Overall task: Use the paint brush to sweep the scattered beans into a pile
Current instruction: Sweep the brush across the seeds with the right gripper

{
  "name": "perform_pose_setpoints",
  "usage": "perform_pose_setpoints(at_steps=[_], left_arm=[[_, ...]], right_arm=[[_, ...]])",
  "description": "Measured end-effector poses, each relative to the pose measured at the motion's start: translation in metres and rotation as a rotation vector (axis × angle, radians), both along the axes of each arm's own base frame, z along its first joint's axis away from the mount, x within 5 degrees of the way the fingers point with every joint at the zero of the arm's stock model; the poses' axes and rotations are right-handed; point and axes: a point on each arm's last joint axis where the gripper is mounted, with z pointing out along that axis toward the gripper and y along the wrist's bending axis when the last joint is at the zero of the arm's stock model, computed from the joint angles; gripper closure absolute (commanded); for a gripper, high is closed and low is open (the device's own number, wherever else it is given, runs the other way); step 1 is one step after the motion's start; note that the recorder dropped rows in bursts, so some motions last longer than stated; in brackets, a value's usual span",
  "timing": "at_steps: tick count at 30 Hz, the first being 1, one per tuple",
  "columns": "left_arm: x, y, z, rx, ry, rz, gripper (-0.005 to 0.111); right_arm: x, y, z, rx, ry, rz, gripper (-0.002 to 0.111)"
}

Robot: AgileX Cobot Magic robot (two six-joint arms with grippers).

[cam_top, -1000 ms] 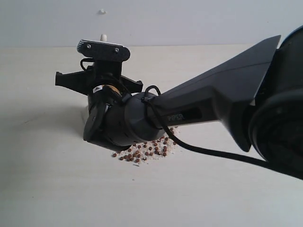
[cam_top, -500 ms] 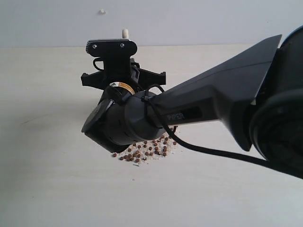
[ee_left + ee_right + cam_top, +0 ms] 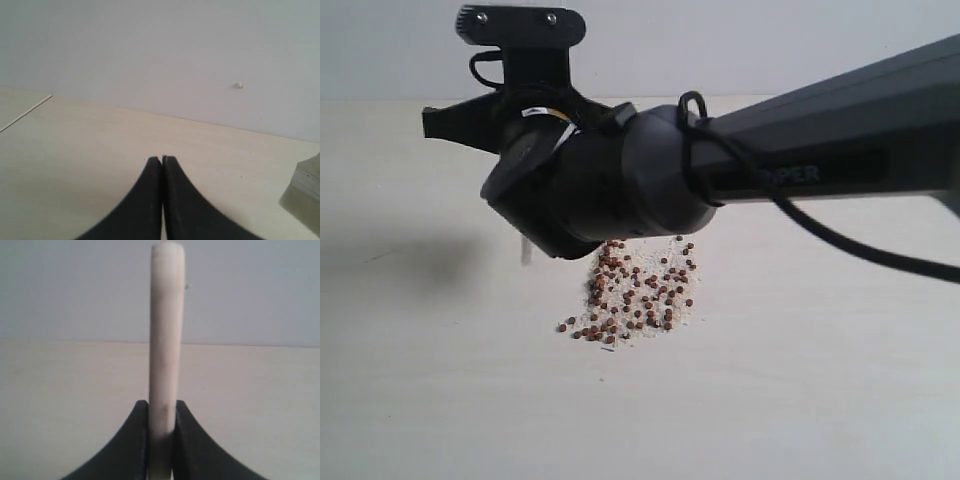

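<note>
My right gripper (image 3: pixel 162 407) is clamped on the paint brush (image 3: pixel 167 330) handle, and the pale stick stands straight between the jaws. My left gripper (image 3: pixel 162 159) has its fingers pressed together on nothing. The beans (image 3: pixel 638 297) lie loosely bunched with whitish crumbs around the middle of the table (image 3: pixel 800 400), well off its far edge.

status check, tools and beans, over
Left tool shut, empty. Right tool shut on paint brush. Beans in one loose patch, far edge hidden behind right arm.
</note>
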Motion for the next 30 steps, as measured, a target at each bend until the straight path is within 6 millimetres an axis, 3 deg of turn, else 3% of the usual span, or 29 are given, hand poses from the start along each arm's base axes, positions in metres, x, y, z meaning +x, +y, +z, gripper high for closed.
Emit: perform_pose_setpoints(at_steps=[5, 11, 16, 23, 30], left_arm=[[0.0, 0.0, 0.0, 0.0, 0.0, 0.0, 0.107], [0.0, 0.0, 0.0, 0.0, 0.0, 0.0, 0.107], [0.0, 0.0, 0.0, 0.0, 0.0, 0.0, 0.107], [0.0, 0.0, 0.0, 0.0, 0.0, 0.0, 0.107], [0.0, 0.0, 0.0, 0.0, 0.0, 0.0, 0.107]], right_arm=[[-0.017, 0.0, -0.007, -0.017, 0.063, 0.19, 0.108], [-0.043, -0.023, -0.044, 0.041, 0.14, 0.274, 0.108], [-0.066, -0.04, -0.06, 0.155, 0.149, 0.375, 0.108], [-0.075, -0.054, -0.071, 0.157, 0.169, 0.374, 0.108], [-0.068, -0.067, -0.067, -0.037, 0.042, 0.297, 0.108]])
